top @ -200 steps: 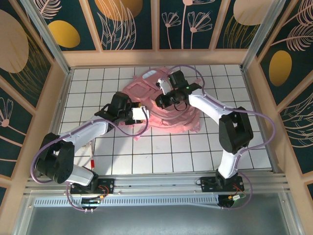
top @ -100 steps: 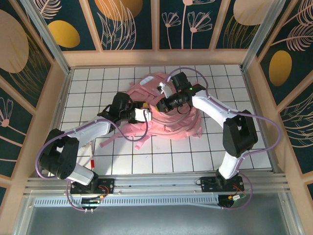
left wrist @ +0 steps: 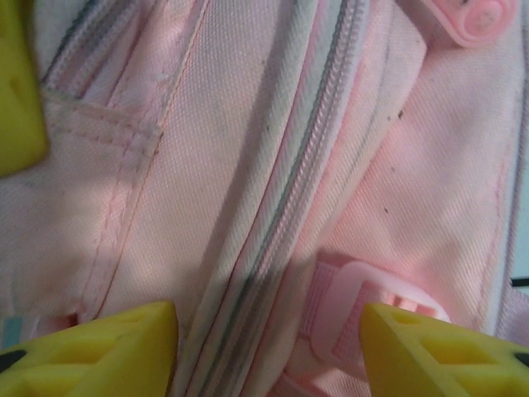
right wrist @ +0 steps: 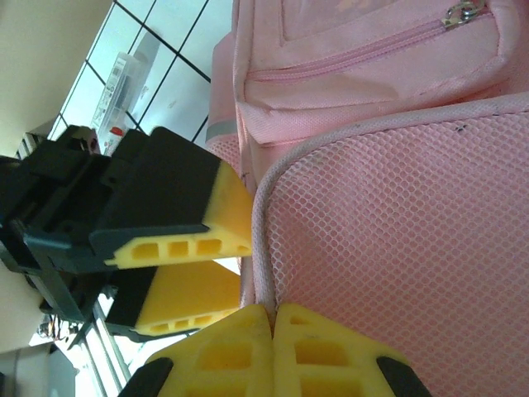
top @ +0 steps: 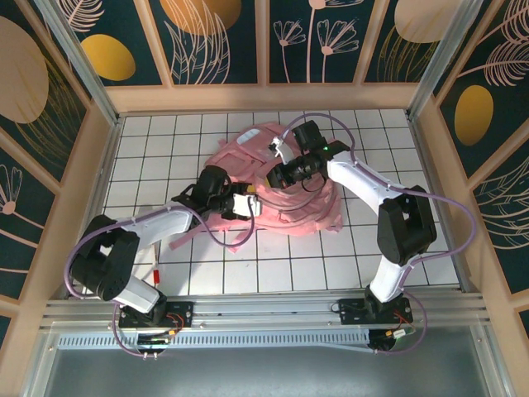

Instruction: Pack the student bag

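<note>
The left gripper (top: 250, 204) has been sliding rightward onto the student bag (top: 293, 203), which is lying crumpled in the middle of the tiled table (top: 372, 248). Its jaws are standing apart, straddling the bag's zipper seam (left wrist: 314, 165) without pinching it. The right gripper (right wrist: 273, 335) is pressing its jaws together on the bag's piped mesh edge (right wrist: 258, 231), just beside the left one.

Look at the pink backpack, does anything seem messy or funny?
Yes. The student bag lies rumpled on the table instead of standing, and a loose strap trails off its near side. Up close, small dark specks dot the pink fabric by the zip. Nothing looks torn or spilled.
</note>
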`<state>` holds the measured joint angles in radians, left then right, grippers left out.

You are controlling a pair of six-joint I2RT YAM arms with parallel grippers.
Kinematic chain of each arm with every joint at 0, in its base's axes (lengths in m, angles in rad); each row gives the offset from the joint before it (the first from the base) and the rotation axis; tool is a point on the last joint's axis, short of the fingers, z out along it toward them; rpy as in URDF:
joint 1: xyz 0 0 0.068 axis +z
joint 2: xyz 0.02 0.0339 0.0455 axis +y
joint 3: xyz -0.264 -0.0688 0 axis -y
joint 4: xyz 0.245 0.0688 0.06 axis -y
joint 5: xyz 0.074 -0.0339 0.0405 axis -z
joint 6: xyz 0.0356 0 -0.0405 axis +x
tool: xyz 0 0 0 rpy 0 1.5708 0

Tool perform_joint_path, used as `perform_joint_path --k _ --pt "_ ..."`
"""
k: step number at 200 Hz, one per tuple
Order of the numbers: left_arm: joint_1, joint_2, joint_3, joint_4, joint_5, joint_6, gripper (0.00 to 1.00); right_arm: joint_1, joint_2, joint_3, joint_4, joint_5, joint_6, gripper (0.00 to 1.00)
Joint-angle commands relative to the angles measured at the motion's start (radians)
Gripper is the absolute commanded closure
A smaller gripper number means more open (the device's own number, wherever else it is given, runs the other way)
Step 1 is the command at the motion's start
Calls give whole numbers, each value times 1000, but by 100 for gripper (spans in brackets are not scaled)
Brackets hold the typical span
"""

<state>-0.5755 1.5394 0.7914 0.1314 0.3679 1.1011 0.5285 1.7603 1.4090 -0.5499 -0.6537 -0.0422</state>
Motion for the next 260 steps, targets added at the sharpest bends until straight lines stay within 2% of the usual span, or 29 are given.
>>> perform_joint_path --k 1,24,55,68,72,80,97,110,114,123,130,138,158,173,191,203,217,231,260 --pt "-48 49 59 63 1 -76 42 5 -51 43 25 -86 28 100" --pt "-61 60 52 127 30 -139 49 7 -63 20 53 -98 59 100" --pt "-82 43 3 213 2 -171 58 8 -75 -23 115 -125 127 100" --pt "-84 41 -15 233 -15 -158 70 10 -79 -34 138 -132 157 100" --pt "-84 44 -17 238 -27 -155 78 10 -82 -39 148 -138 166 100" --pt "-84 49 -19 235 -52 -141 100 10 -89 -50 166 -142 179 100" --pt "-84 50 -15 221 -101 -146 100 8 -92 -43 140 -107 166 100" --pt "-84 40 -9 198 -84 -142 100 8 -92 -28 91 6 168 100" --pt "-84 36 -5 191 -76 -145 100 9 -96 -28 79 49 178 93" --pt "-83 33 11 169 -51 -161 100 7 -109 -34 46 169 222 67" --pt "-84 35 33 144 -44 -194 100 8 -129 -49 28 265 286 53" --pt "-84 41 67 109 -41 -244 100 9 -171 -80 14 344 364 47" --pt "-83 52 108 57 -17 -321 100 13 -340 -175 -55 508 555 42" --pt "-84 60 119 32 27 -347 100 13 -485 -267 -115 589 700 42" --pt "-84 70 145 -20 91 -372 100 89 -604 -395 -127 579 816 48" --pt "-83 70 155 -44 122 -386 100 181 -637 -464 -88 574 880 54" --pt "-83 68 162 -67 164 -397 100 271 -621 -490 -41 588 907 58" --pt "-81 67 171 -90 198 -405 100 320 -575 -474 -50 659 910 65" --pt "-66 60 175 -86 245 -444 100 343 -519 -452 -88 831 894 64"
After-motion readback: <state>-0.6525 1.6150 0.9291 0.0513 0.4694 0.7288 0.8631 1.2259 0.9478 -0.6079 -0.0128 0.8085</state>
